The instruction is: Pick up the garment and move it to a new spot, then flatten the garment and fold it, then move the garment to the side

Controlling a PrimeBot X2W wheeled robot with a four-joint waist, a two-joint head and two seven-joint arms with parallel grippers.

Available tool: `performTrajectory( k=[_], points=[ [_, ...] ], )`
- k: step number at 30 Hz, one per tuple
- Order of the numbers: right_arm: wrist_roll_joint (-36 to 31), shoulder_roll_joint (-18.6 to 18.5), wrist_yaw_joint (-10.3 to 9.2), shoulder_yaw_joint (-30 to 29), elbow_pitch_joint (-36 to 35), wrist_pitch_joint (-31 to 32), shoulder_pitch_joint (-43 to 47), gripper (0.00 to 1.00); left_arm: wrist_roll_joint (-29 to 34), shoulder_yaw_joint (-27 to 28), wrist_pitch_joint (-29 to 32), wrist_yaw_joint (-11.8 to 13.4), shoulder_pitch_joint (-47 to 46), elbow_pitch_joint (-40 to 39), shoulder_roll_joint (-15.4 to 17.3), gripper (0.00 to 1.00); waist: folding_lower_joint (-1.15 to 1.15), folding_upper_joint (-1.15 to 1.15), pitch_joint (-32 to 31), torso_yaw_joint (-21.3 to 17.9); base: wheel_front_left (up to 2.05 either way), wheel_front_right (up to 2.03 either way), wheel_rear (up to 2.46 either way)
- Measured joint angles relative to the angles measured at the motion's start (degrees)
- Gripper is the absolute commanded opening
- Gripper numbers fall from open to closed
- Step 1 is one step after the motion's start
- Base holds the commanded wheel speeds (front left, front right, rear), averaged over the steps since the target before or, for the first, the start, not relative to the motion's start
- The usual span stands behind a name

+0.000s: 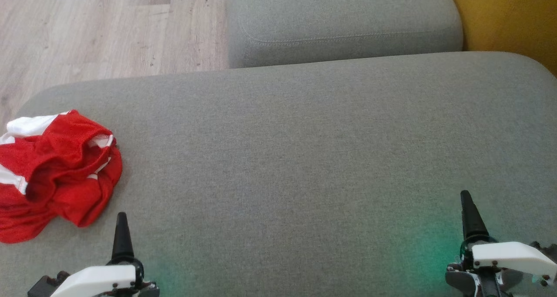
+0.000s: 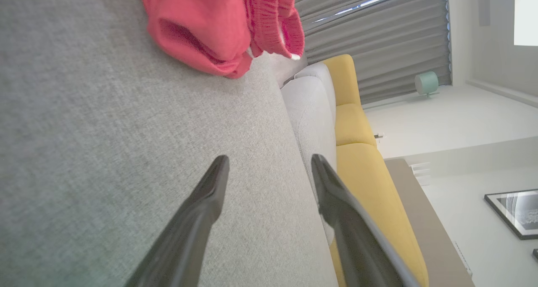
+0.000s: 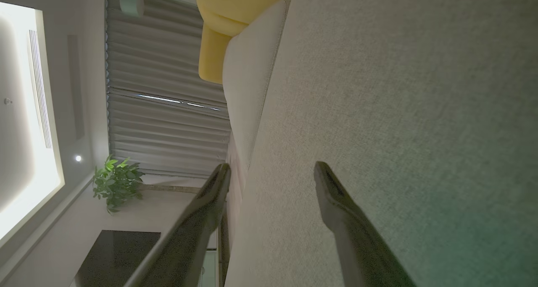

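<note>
A red garment (image 1: 56, 171) with white trim lies crumpled at the left end of the grey sofa seat (image 1: 304, 158). My left gripper (image 1: 121, 236) sits at the lower left, just right of and below the garment, apart from it. In the left wrist view the garment (image 2: 214, 22) lies ahead of the left gripper (image 2: 269, 161), whose fingers stand open with nothing between them. My right gripper (image 1: 468, 214) rests at the lower right over bare cushion. In the right wrist view the right gripper (image 3: 271, 169) is open and empty too.
A second grey cushion (image 1: 343, 23) lies behind the seat, with a yellow cushion (image 1: 509, 18) at the far right. Wooden floor (image 1: 95, 27) shows at the upper left beyond the seat's edge. A potted plant (image 3: 115, 182) and a dark screen (image 3: 117, 257) appear in the room.
</note>
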Motion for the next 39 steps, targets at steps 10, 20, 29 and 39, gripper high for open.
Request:
performTrajectory(
  k=[10, 20, 29, 39],
  points=[
    [-7.8, 0.0, 0.01, 2.7, -1.1, -1.9, 0.0, 1.00, 7.1, -1.5, -1.9, 1.0, 0.7, -2.3, 0.0, 1.00, 0.00, 0.00, -0.9, -0.1, 0.00, 0.00, 0.00],
    [-15.2, -0.1, 0.02, 5.0, -1.7, -3.7, 0.0, 1.00, 14.6, -3.5, -3.7, 1.4, 1.4, -3.8, 0.2, 1.00, 0.00, 0.00, -1.3, -0.4, 0.00, 0.00, 0.00],
    [-21.7, -0.2, 0.03, 6.9, -2.4, -5.5, 0.2, 1.00, 20.0, -4.7, -5.5, 1.5, 1.7, -4.9, 0.3, 1.00, 0.00, 0.00, -1.9, 0.1, 0.00, 0.00, 0.00],
    [-28.9, -0.3, 0.03, 8.9, -3.4, -7.2, 1.1, 1.00, 27.4, -5.9, -7.2, 1.8, 1.9, -5.5, 0.5, 1.00, 0.01, 0.00, -2.3, 0.6, 0.00, 0.00, 0.00]
  ],
)
